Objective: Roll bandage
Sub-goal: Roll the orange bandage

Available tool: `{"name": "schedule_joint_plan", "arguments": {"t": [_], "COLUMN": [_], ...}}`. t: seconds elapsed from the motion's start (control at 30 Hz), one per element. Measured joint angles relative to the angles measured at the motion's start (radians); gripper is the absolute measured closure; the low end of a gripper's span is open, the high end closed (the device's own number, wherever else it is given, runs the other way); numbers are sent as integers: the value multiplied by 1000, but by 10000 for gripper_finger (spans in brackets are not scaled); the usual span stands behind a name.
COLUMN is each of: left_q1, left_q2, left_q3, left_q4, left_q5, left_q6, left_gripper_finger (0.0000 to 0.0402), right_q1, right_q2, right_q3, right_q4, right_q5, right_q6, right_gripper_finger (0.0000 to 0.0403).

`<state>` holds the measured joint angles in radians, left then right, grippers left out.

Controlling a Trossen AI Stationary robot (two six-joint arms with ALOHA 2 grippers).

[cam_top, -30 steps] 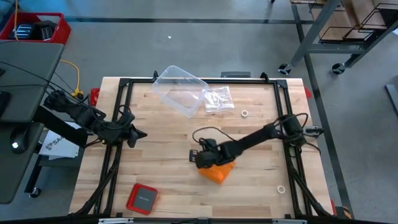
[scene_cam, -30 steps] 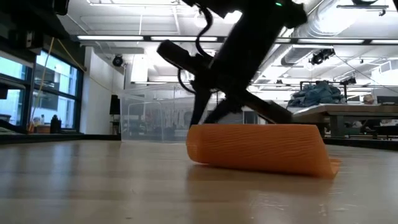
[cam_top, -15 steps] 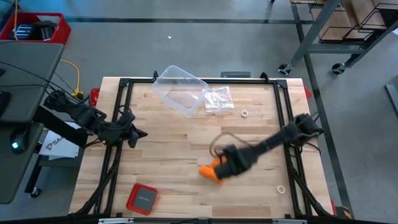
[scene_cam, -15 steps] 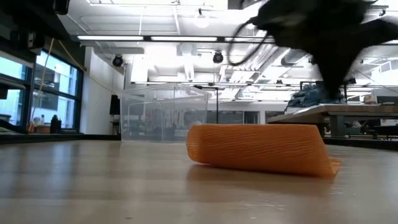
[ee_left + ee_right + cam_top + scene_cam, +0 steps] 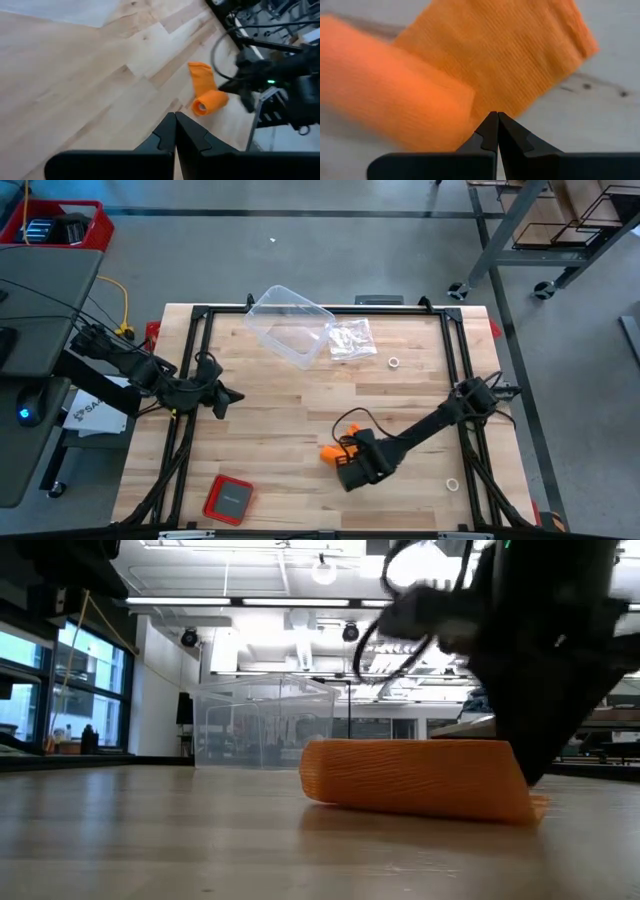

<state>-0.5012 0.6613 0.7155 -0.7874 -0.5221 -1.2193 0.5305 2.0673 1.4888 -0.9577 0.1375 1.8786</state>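
The orange bandage point(image 5: 333, 449) lies on the wooden table, right of centre and toward the near edge. It is partly rolled: a short roll point(image 5: 385, 110) with a flat tail point(image 5: 520, 55) lying on the wood beside it. It also shows in the low view point(image 5: 415, 780) and the left wrist view point(image 5: 206, 95). My right gripper point(image 5: 350, 470) is shut and stands low at the bandage's near right side, its tips point(image 5: 496, 120) at the edge of the roll. My left gripper point(image 5: 228, 395) is shut and empty at the table's left side. My right gripper's shut fingertips point(image 5: 490, 125) stand right at the roll's edge, where the tail leaves it. They come slanting down from the table's near right side. I cannot tell whether they touch the fabric.
A clear plastic box point(image 5: 290, 325) and a crinkled clear bag point(image 5: 352, 340) lie at the far middle. A red square case point(image 5: 228, 500) lies near the front left. Small rings lie at the right point(image 5: 394, 363) and near right point(image 5: 452, 484). Black rails point(image 5: 190, 380) edge the table.
My right gripper has risen from the bandage's far left side, swung over it toward the table's right edge, then come down at its near right side. The bandage has stayed where it was.
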Motion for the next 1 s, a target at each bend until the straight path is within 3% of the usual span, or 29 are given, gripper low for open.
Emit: {"name": "schedule_joint_plan", "arguments": {"t": [0.37, 0.73, 0.87, 1.0], "left_q1": [-28, -57, -73, -76], "left_q2": [47, 55, 55, 66], "left_q3": [0, 0, 0, 0], "left_q4": [49, 39, 22, 24], "left_q5": [32, 38, 42, 38], "left_q6": [0, 0, -9, -10], "left_gripper_finger": [401, 402, 402, 402], "right_q1": [-6, -108, -123, -116], "right_q2": [2, 102, 79, 54], "right_q3": [0, 21, 59, 71], "right_q4": [259, 647, 604, 476], "right_q5": [13, 30, 30, -64], "right_q6": [33, -74, -156, -227], "right_gripper_finger": [403, 403, 403, 403]}}
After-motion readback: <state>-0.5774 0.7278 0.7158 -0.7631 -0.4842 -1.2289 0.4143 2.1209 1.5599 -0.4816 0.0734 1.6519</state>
